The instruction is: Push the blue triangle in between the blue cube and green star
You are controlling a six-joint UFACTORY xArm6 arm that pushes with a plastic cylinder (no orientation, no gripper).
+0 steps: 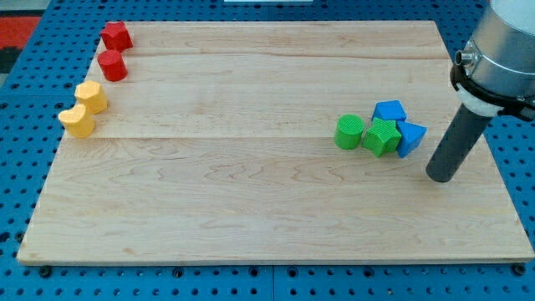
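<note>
The blue cube sits at the view's right, touching the top of the green star. The blue triangle lies against the star's right side, just below the cube's right corner. A green cylinder touches the star's left side. My tip rests on the board a little to the right of and below the blue triangle, apart from it.
At the view's top left are a red star-like block and a red cylinder. Below them are a yellow block and a yellow heart-like block. The wooden board lies on blue pegboard.
</note>
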